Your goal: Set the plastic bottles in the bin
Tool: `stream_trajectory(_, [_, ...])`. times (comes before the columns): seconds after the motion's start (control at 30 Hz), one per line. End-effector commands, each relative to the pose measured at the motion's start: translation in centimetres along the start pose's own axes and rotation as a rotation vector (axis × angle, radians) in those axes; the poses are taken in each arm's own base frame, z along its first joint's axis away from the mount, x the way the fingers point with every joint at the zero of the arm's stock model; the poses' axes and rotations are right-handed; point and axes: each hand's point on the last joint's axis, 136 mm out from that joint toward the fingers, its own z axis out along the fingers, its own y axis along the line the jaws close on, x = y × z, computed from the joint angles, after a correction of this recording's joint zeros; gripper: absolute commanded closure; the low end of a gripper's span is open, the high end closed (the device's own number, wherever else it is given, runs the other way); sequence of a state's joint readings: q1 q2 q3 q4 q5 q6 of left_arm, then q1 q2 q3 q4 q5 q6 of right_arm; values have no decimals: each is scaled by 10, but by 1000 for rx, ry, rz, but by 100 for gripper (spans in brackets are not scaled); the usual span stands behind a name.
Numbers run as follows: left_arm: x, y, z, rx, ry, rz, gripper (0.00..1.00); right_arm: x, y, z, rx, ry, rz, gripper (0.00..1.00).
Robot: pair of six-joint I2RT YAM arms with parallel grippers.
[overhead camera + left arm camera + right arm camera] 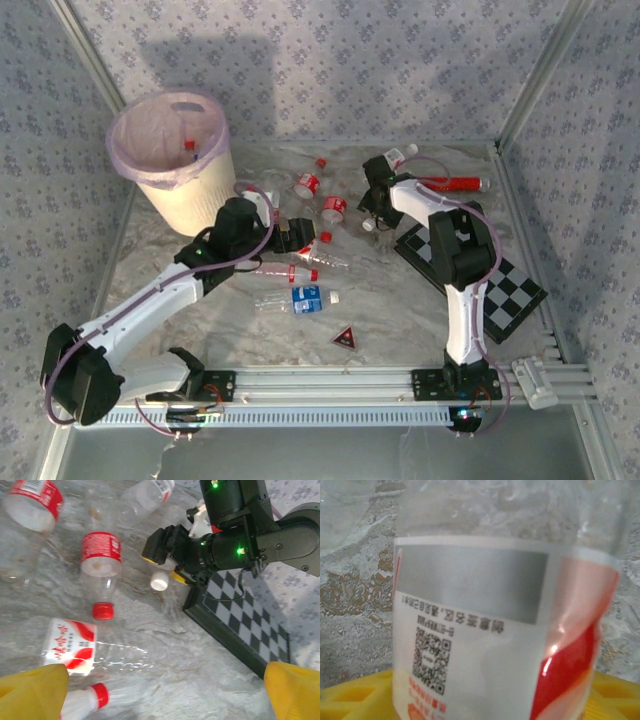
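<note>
The bin (170, 160), cream with a pink liner, stands at the far left with a bottle inside. Several plastic bottles (308, 183) lie on the table's middle, one blue-labelled (305, 297). My left gripper (292, 236) hangs over them, open; its yellow fingertips (32, 692) stand wide apart above a white-and-red labelled bottle (70, 645) and a red-capped one (82, 702). My right gripper (372, 205) is low by the board. A white-capped bottle (159, 581) sits between its fingers. That bottle's label (485, 645) spans the gap between the yellow fingers (350, 695).
A black-and-white checkerboard (490, 280) lies at the right under the right arm. A slim red tube (455, 183) rests at the back right. A small dark triangle (347, 337) sits near the front rail. Patterned walls enclose the table.
</note>
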State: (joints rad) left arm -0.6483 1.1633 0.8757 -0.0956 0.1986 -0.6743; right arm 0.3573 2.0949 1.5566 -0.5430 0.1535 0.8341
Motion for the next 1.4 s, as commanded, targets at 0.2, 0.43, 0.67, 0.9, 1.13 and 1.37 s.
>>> stream_trajectory(0.2, [-31, -44, -1, 179, -65, -111, 0, -1, -19, -78, -74, -91, -150, 43])
stream_trajectory(0.43, [-41, -58, 29, 256, -47, -146, 1, 35, -18, -139, -392, -127, -457, 53])
stream_trajectory(0.67, [-48, -79, 56, 370, -56, -134, 0, 93, -13, -216, -800, -148, -648, 70])
stream_trajectory(0.9, [-32, -113, 76, 468, -21, -87, 0, 122, -18, -252, -975, -163, -638, 84])
stream_trajectory(1.13, [-9, -125, 93, 452, 24, -59, 0, 146, -14, -255, -1049, -96, -645, 88])
stream_trajectory(1.37, [7, -122, 109, 437, 57, -92, 6, 152, -12, -246, -1035, -116, -637, 88])
